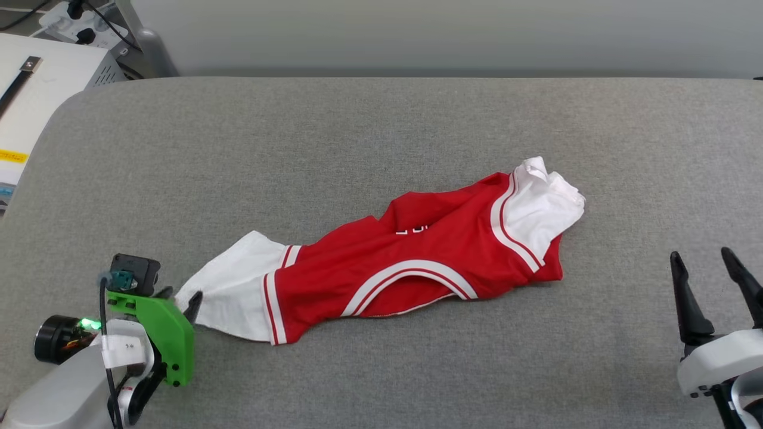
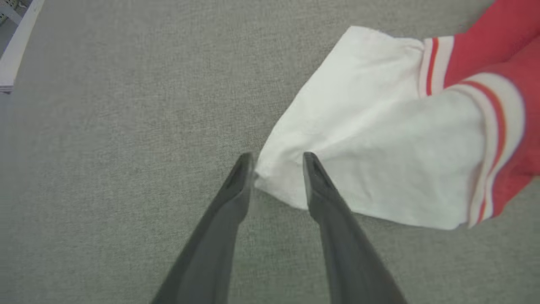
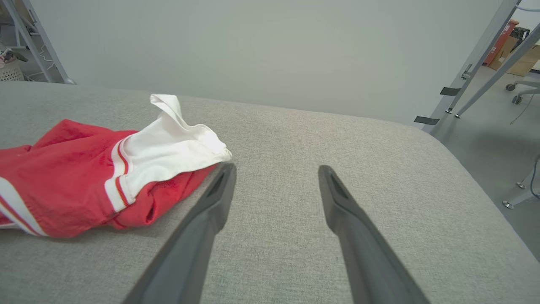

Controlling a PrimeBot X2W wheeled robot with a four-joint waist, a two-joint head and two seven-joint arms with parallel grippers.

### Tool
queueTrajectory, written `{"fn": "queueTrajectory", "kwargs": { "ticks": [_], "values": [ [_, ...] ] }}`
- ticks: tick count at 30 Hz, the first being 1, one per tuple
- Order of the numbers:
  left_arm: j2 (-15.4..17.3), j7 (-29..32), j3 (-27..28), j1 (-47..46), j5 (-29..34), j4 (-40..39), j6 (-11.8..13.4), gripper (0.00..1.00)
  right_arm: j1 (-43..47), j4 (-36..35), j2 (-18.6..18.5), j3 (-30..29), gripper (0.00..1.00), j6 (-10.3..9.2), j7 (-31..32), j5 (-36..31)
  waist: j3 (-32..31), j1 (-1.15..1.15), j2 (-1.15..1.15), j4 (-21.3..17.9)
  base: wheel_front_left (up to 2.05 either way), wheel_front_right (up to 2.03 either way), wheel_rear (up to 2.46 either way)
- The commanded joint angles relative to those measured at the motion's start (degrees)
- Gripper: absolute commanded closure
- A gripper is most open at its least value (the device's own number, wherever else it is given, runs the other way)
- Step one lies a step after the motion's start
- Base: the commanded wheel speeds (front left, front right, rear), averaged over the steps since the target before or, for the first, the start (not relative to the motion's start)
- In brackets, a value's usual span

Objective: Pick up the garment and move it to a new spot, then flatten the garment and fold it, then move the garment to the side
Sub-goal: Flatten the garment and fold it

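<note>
The garment (image 1: pixel 417 262), a red jersey with white sleeves and striped trim, lies crumpled in a long diagonal on the grey table (image 1: pixel 381 119). One white sleeve points to the lower left, the other (image 3: pixel 168 147) to the upper right. A sliver of white print shows in a fold. My left gripper (image 1: pixel 180 298) sits at the tip of the lower-left sleeve (image 2: pixel 379 147). In the left wrist view its fingers stand apart with the sleeve's corner lying loosely between the tips (image 2: pixel 278 162). My right gripper (image 1: pixel 701 255) is open over bare table, right of the garment (image 3: pixel 84 177), holding nothing (image 3: pixel 276 168).
A white cabinet (image 1: pixel 36 89) with a power strip stands beyond the table's far left corner. Past the table's rounded right edge, metal frame legs (image 3: pixel 476 63) and floor show in the right wrist view. A pale wall runs behind the table.
</note>
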Motion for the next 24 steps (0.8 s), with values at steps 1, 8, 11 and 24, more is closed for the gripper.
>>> {"fn": "queueTrajectory", "kwargs": {
  "ticks": [1, 8, 11, 24],
  "values": [
    [-0.7, -3.0, 0.8, 0.8, 1.1, 0.0, 1.5, 0.00, -1.2, -0.5, -1.1, -0.4, 0.00, -0.03, 0.3, 0.4, -0.8, 0.00, 0.00, 0.5, 0.00, 0.00, 0.00],
    [-3.2, -14.9, 4.1, 2.8, 5.5, -5.3, 9.7, 0.00, -7.4, -3.8, -7.4, -0.7, 0.00, -0.03, 3.8, 2.7, -2.1, 0.00, 0.00, 2.3, 0.00, 0.00, 0.00],
    [-4.3, -16.1, 6.6, 4.5, 8.8, -10.2, 13.9, 0.00, -11.6, -4.6, -11.0, 1.3, 0.00, -0.03, 8.0, 5.6, -1.6, 0.00, 0.00, 3.4, 0.00, 0.00, 0.00],
    [-14.4, -16.2, 27.4, 17.6, 28.9, -27.6, 20.0, 0.00, -28.2, 2.1, -28.7, 21.5, 0.00, -0.03, 46.0, 27.5, 4.2, 0.00, 0.00, 7.4, 0.00, 0.00, 0.00]
  ]
}}
